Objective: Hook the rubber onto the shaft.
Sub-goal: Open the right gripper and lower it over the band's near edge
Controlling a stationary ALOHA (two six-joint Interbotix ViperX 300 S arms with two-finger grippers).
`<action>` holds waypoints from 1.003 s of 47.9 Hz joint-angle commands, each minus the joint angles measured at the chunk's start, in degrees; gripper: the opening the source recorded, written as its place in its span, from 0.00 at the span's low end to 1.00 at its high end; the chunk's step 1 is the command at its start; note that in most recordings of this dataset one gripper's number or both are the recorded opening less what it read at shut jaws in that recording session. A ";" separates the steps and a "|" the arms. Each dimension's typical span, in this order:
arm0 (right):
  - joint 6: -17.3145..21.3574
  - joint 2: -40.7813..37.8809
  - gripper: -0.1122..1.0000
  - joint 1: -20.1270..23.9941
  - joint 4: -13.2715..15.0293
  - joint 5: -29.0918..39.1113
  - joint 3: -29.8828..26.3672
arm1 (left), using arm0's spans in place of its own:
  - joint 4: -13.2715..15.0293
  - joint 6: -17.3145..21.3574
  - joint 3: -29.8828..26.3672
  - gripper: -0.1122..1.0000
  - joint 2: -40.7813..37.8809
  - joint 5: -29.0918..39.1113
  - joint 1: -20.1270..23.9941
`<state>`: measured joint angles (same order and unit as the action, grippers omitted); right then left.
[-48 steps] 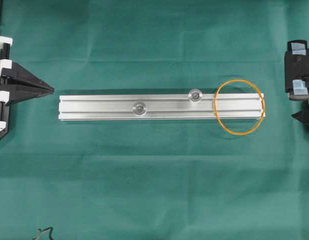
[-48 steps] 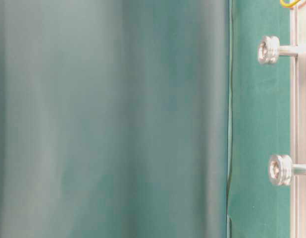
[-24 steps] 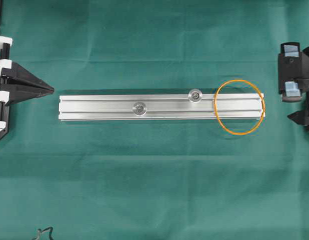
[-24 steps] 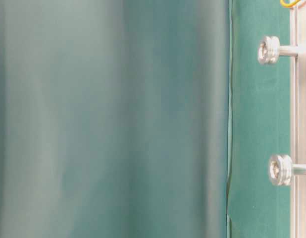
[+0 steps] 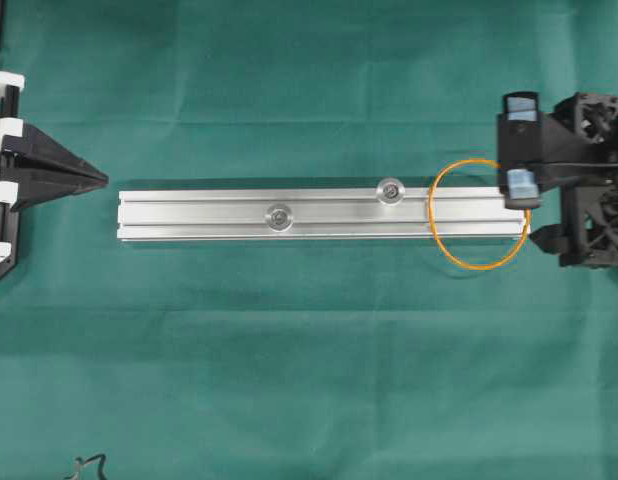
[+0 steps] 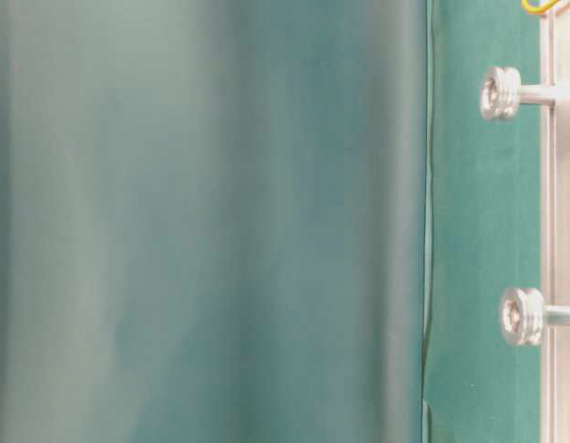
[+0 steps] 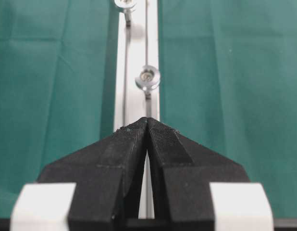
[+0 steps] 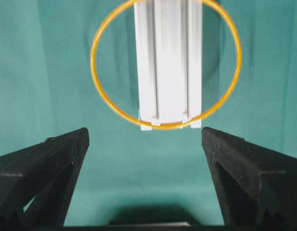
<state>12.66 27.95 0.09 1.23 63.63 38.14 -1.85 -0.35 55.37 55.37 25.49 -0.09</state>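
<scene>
The rubber (image 5: 478, 268) is a thin orange loop lying flat around the right end of the silver rail (image 5: 199, 216). Two shafts stand on the rail, one in the middle (image 5: 280, 216) and one further right (image 5: 391, 190). My right gripper (image 5: 539, 205) hovers just beyond the rail's right end. In the right wrist view it (image 8: 144, 137) is wide open and empty, with the rubber (image 8: 92, 62) and the rail end (image 8: 170, 62) ahead of it. My left gripper (image 5: 104, 181) is shut and empty off the rail's left end. Its tips (image 7: 147, 120) point along the rail at the near shaft (image 7: 147, 78).
Green cloth (image 5: 309, 380) covers the whole table. In the table-level view both shafts (image 6: 500, 92) (image 6: 522, 316) stick out sideways from the rail (image 6: 564, 231), and a bit of the rubber (image 6: 539, 5) shows at the top edge. A blurred green fold fills the rest of that view.
My right gripper has moved left, from the table's right edge up to the rail's right end and the rubber. The left gripper, rail and rubber have not moved.
</scene>
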 commanded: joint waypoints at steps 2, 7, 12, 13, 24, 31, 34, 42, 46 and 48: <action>0.09 -1.05 0.97 -0.09 -0.09 -1.05 -2.46 | -0.18 0.00 -1.85 0.10 -0.26 -0.35 0.18; 0.09 -2.11 0.97 0.00 -0.09 -1.67 -3.08 | -0.18 0.00 -1.85 0.10 -0.26 -0.35 0.18; 0.09 -2.37 0.97 -0.09 -0.09 -2.02 -3.25 | -0.18 0.09 -1.85 0.10 -0.35 -0.35 0.18; 0.09 -2.37 0.97 -0.09 -0.09 -2.02 -3.25 | -0.18 0.09 -1.85 0.10 -0.35 -0.35 0.18; 0.09 -2.37 0.97 -0.09 -0.09 -2.02 -3.25 | -0.18 0.09 -1.85 0.10 -0.44 -0.35 0.18; 0.09 -2.37 0.97 -0.09 -0.09 -2.02 -3.25 | -0.18 0.09 -1.93 0.10 -0.44 -0.35 0.18; 0.09 -2.37 0.97 -0.09 0.00 -2.11 -3.25 | -0.18 0.09 -1.85 0.10 -0.44 -0.35 0.18; 0.09 -2.37 0.97 -0.09 -0.18 -2.02 -3.25 | -0.18 0.00 -1.93 0.10 -0.44 -0.35 0.18; 0.09 -2.37 0.97 0.00 -0.26 -2.02 -3.16 | -0.18 0.00 -1.85 0.10 -0.35 -0.35 0.18; 0.09 -2.37 0.97 0.00 -0.26 -2.02 -3.08 | -0.18 0.00 -1.93 0.10 -0.44 -0.35 0.18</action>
<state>12.66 25.22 0.09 1.14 61.96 36.30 -1.85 -0.35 55.37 55.37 25.49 -0.09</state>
